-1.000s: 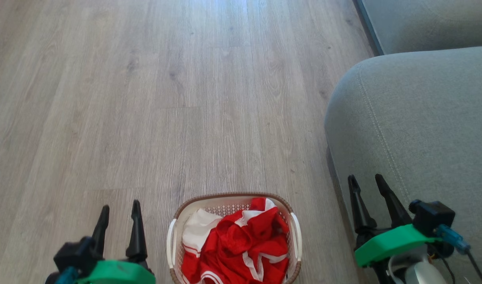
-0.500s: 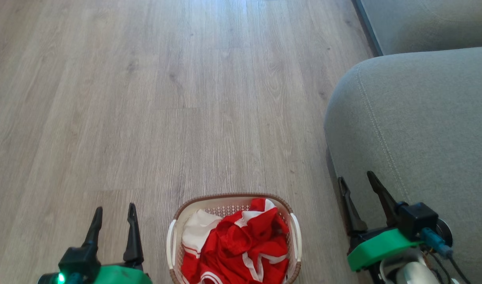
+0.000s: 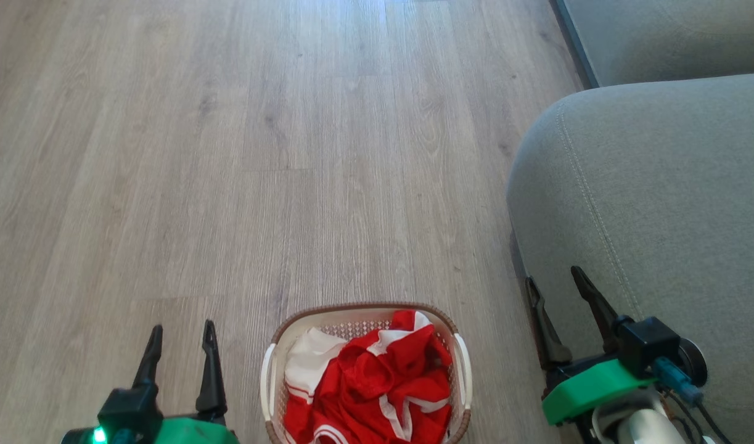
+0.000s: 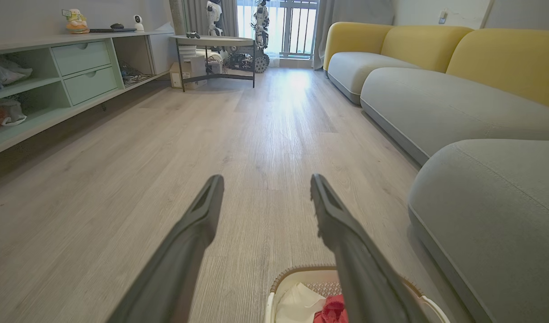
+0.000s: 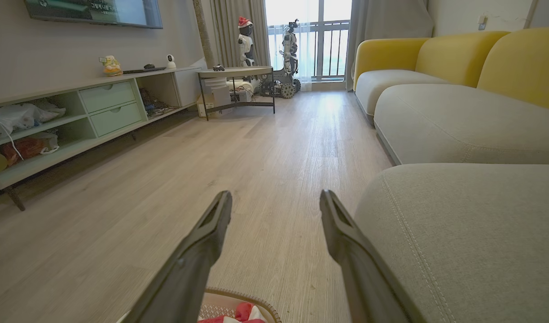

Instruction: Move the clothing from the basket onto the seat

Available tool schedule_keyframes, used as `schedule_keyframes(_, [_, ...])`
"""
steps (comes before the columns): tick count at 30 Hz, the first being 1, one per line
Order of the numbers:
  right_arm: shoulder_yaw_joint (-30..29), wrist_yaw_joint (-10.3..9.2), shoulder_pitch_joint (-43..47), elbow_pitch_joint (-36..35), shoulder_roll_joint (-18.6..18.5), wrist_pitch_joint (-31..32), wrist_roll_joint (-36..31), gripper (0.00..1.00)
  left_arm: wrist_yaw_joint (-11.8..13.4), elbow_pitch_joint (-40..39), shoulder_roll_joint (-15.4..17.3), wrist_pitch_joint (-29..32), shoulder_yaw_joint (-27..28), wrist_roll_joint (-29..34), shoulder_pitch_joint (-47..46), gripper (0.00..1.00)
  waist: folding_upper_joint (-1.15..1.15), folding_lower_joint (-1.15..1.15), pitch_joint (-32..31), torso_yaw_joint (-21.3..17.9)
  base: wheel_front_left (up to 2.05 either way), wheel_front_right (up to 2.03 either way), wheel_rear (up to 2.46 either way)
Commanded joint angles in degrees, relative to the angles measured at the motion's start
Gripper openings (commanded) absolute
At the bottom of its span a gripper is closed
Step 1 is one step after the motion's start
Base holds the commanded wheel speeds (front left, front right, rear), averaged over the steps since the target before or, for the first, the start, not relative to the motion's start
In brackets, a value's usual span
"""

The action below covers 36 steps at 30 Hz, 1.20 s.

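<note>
Red fabric with white stripes and white panels, the clothing point(image 3: 377, 385) lies crumpled in a heap inside the basket point(image 3: 364, 306). The basket is a small white perforated tub with a brown woven-look rim and two white side handles. It stands on the pale wood-grain floor point(image 3: 229, 154) at the bottom middle of the head view. A white piece sits toward the basket's left side, and red folds cover the rest. The seat point(image 3: 660, 185), a big grey-green cushion with a rounded edge and a stitched seam, rises on the robot's right. It is near the basket but apart from it, with a strip of floor between them. The left tool point(image 3: 183, 327) hangs at the lower left, just beside the basket, over bare floor. Its two dark fingers are spread wide with nothing between them. The right tool point(image 3: 553, 275) is at the lower right, over the seat's near left side, its fingers showing against the seat's rounded edge. It is equally wide open and holds nothing, and whether it touches the cushion cannot be told. In both wrist views the basket's rim and a little red cloth show at the bottom edge below the fingers. Farther off are yellow sofa backs point(image 4: 503, 58) and a pale green shelf unit point(image 4: 76, 72).
</note>
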Motion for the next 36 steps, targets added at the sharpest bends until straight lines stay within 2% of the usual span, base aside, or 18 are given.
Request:
schedule_keyframes(1, [1.33,-0.01,-1.43,-2.16,-0.68,-0.77,-0.49,1.0,0.5,-1.64,0.34,-0.73,1.25,-0.32,-1.27,1.0,0.0,0.0,0.0,0.01,0.0,0.0,0.0])
schedule_keyframes(27, [0.35,-0.01,-1.74,-2.93,-0.68,-0.77,-0.6,1.0,0.01,-1.4,0.34,-0.73,0.85,-0.26,-1.97,1.0,0.0,0.0,2.43,0.06,0.0,0.0,0.0])
schedule_keyframes(36, [-4.22,-0.01,-5.09,-6.58,-0.68,-0.77,-1.73,1.0,-2.15,0.52,0.34,-0.73,-1.84,1.69,-8.34,1.0,0.0,0.0,10.83,0.5,0.0,0.0,0.0])
